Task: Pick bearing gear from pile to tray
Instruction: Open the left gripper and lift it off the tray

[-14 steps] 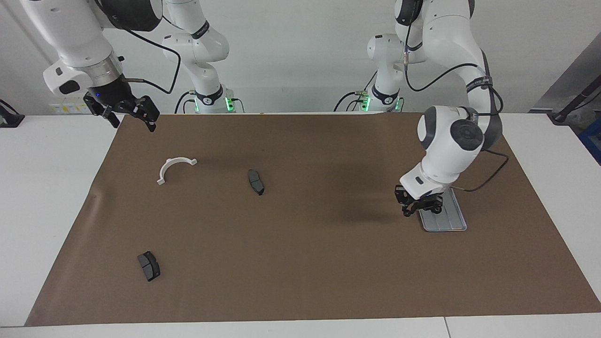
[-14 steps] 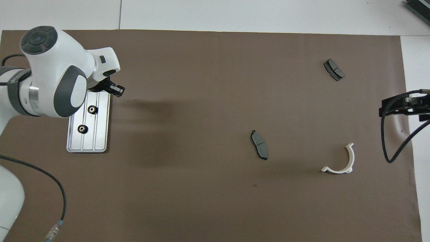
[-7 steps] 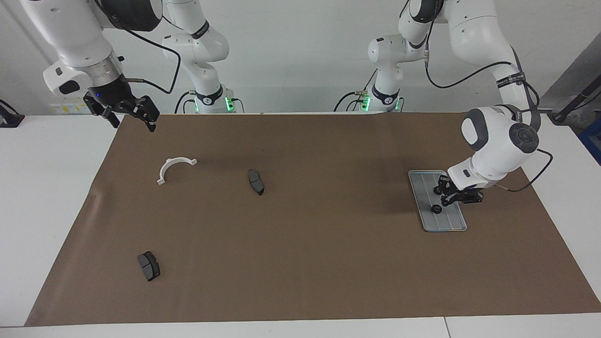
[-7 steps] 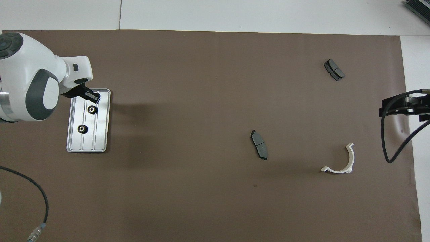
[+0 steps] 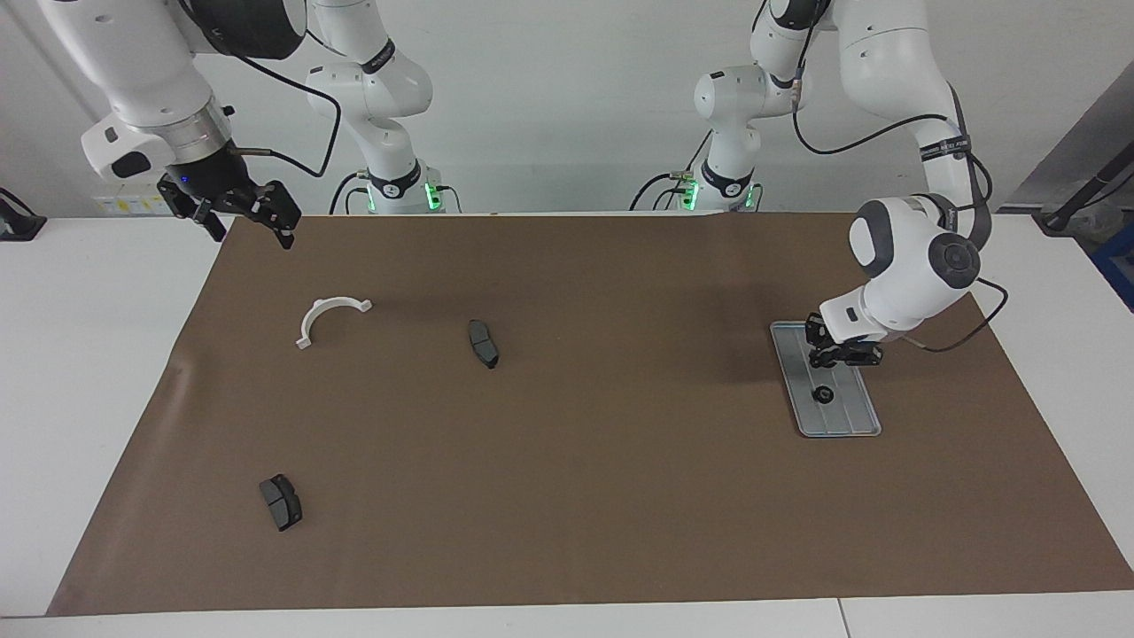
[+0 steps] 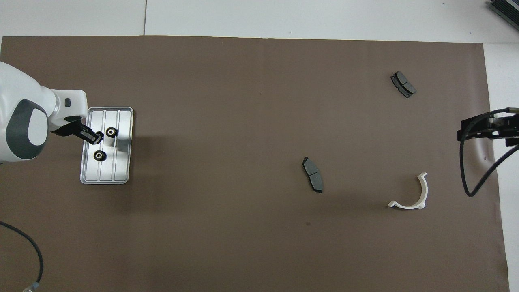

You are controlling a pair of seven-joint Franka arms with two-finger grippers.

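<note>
Left gripper (image 5: 833,353) has swung off the tray's farther end and now hangs over the tray (image 6: 123,162) nearer the robots, fingertips closed on a third black gear. Two black gears sit in the tray: one gear (image 6: 111,132) farther from the robots, second gear (image 6: 99,155) nearer; in the facing view only one shows, the other hidden by the gripper. Tray lies on the brown mat (image 5: 567,425) at the left arm's end of the table. Right gripper (image 5: 237,211) waits over the mat's edge at the right arm's end, fingers spread wide, unchanged from before. Remaining pile parts haven't shifted: white half-ring bracket (image 5: 330,317) and one brake pad (image 5: 483,343) nearer the robots, another brake pad (image 5: 281,501) farther out, all well apart from the tray.
</note>
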